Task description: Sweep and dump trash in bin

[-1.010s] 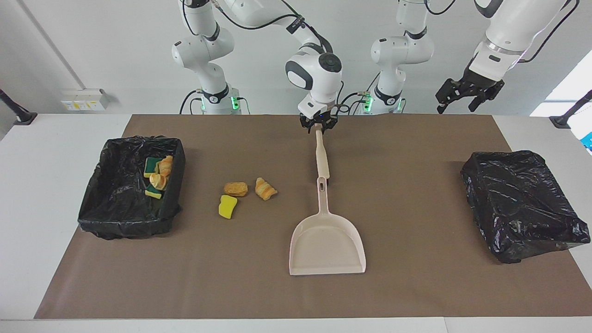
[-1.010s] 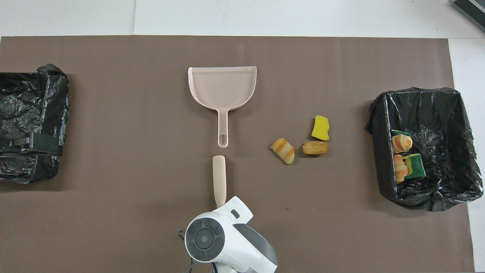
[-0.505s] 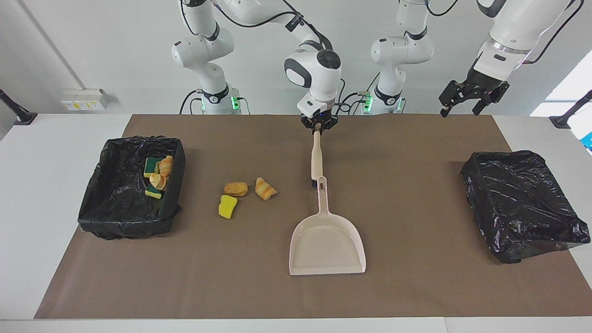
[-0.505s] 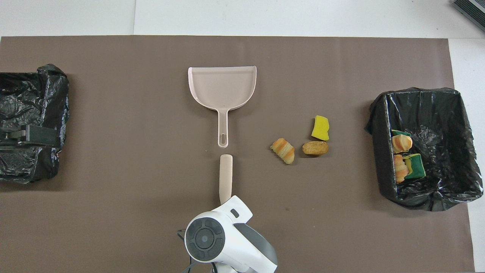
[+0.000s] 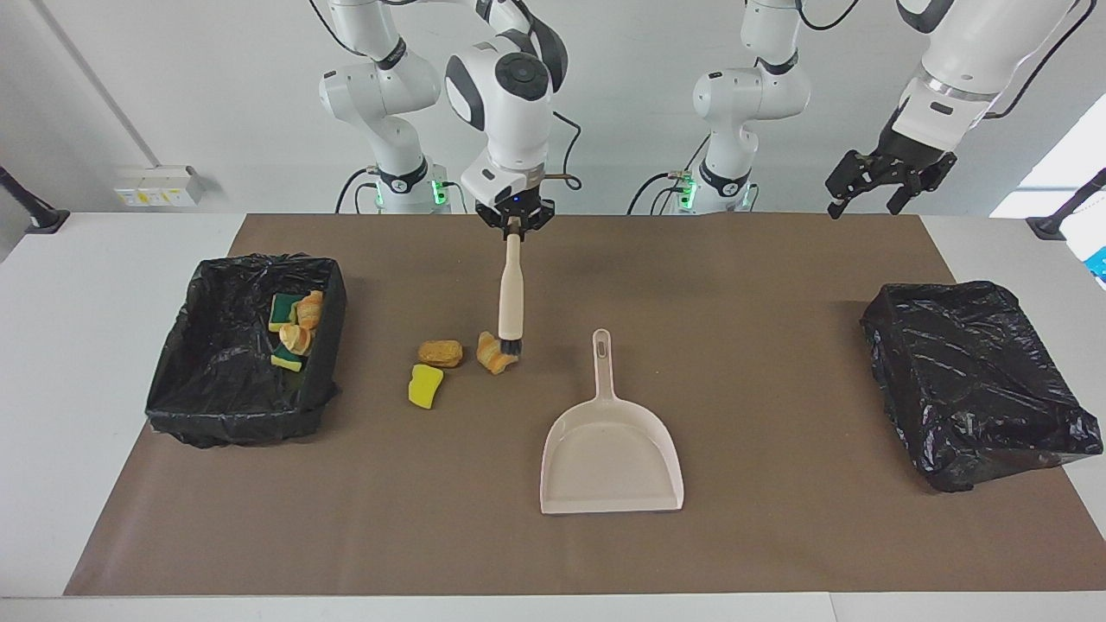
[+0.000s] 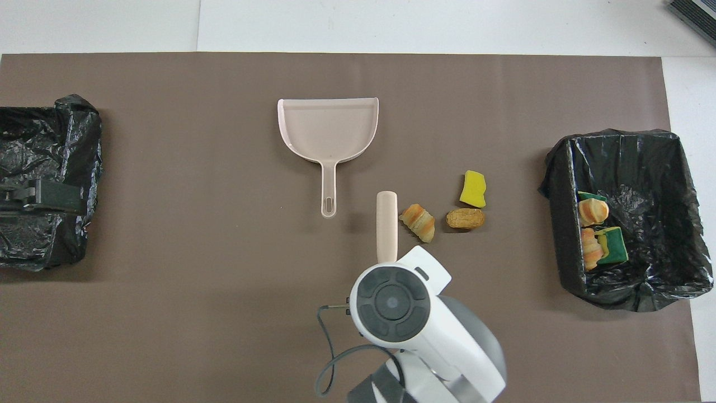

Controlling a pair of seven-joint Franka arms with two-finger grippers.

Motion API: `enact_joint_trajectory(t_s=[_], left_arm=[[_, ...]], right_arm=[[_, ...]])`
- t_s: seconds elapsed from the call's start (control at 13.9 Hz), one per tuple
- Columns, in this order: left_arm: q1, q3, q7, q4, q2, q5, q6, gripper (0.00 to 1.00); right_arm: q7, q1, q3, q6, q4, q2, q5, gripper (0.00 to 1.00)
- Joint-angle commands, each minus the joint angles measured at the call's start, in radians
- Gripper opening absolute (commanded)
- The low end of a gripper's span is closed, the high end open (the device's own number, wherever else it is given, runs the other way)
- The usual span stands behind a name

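The right gripper (image 5: 515, 221) pinches a brush (image 5: 511, 294) with fingers closed; the left gripper (image 5: 885, 179), fingers spread, waits over the mat's (image 5: 778, 259) edge. Four scraps lie in the bin (image 5: 216, 406). The bristles hang clear of the croissant (image 5: 494, 353), beside the bun (image 5: 440, 352) and sponge (image 5: 424, 386). The dustpan (image 5: 612, 453) lies near.

Right arm reaches out from its base, wrist pointing straight down over the mat — right gripper (image 5: 515, 221) clamped tight, fingertips closed on the top end of a brush handle (image 5: 511, 294) that hangs below it. Left arm waits, raised over its own end of the table — left gripper (image 5: 873, 186) up in the air, fingers spread wide, holding nothing.
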Motion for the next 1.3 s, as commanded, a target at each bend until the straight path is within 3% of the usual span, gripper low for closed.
enact_joint_trajectory(t_s=[0.0, 0.51, 1.23], left_arm=[[-0.004, 0.004, 0.000, 0.024, 0.005, 0.007, -0.026, 1.00], [-0.002, 0.004, 0.000, 0.022, 0.005, 0.007, -0.026, 1.00], [-0.002, 0.004, 0.000, 0.024, 0.005, 0.007, -0.026, 1.00]], right_arm=[[-0.169, -0.107, 0.006, -0.022, -0.015, -0.028, 0.030, 0.00], [-0.507, -0.362, 0.006, -0.010, -0.050, -0.025, 0.030, 0.00], [-0.566, -0.386, 0.004, 0.017, -0.070, -0.025, 0.030, 0.00]])
